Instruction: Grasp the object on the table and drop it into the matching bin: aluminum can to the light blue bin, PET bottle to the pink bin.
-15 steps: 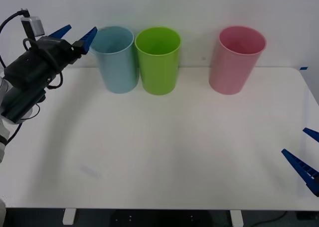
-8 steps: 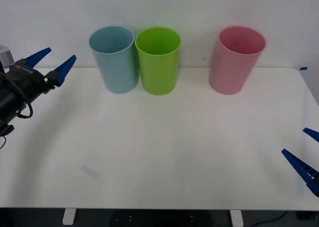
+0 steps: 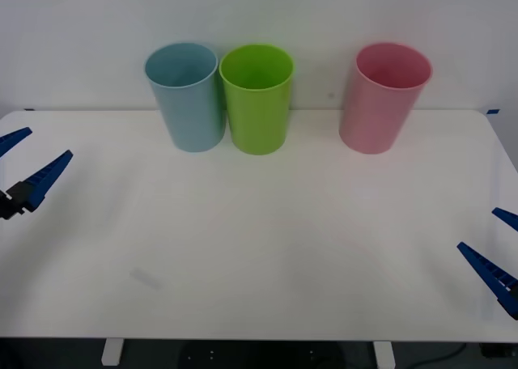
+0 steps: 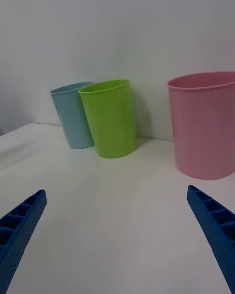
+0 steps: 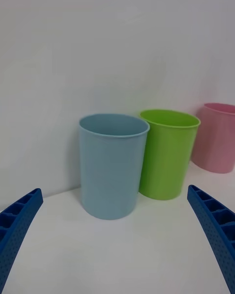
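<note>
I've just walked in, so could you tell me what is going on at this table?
Neither gripper holds anything. The left gripper hangs open at the table's left edge and the right gripper waits open at its right edge. The light blue bin, a lime green bin and the pink bin stand along the far side.

A plain white wall stands behind. The light is even and soft. Below the front edge, a dark floor and white legs show.
</note>
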